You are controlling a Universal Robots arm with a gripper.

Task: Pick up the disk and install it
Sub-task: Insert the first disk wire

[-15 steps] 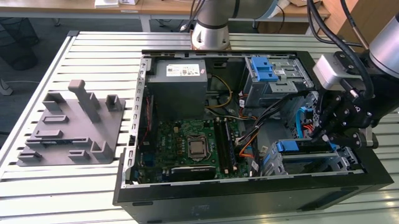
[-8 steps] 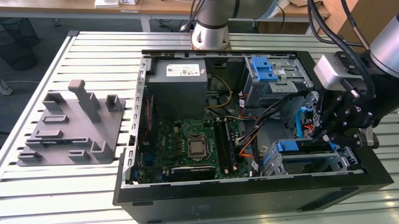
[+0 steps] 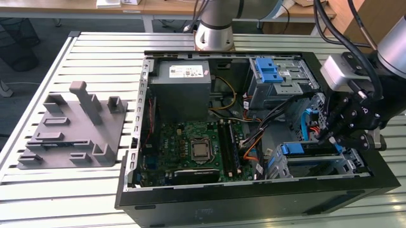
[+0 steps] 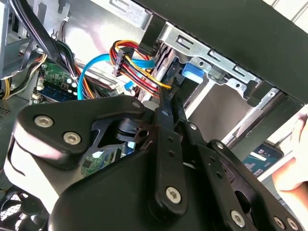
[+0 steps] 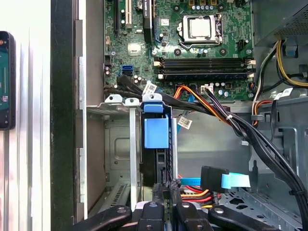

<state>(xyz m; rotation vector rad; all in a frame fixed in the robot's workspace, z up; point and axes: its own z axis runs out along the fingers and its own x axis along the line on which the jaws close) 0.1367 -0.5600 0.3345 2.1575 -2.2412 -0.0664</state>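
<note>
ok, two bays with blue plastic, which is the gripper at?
The lower bay with the small blue tab, lowest in the exterior view; the gripper hangs right at it. The upper cage with the long blue latch stands apart.

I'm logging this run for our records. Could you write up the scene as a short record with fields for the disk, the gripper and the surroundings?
disk: on edge in a slot of the cage, blue rail outward
gripper: at the disk's outer edge, over the cage
computer case: open, lying on the table
grey holder: beside the case, on the exterior view's left
phone: on the table outside the case
</note>
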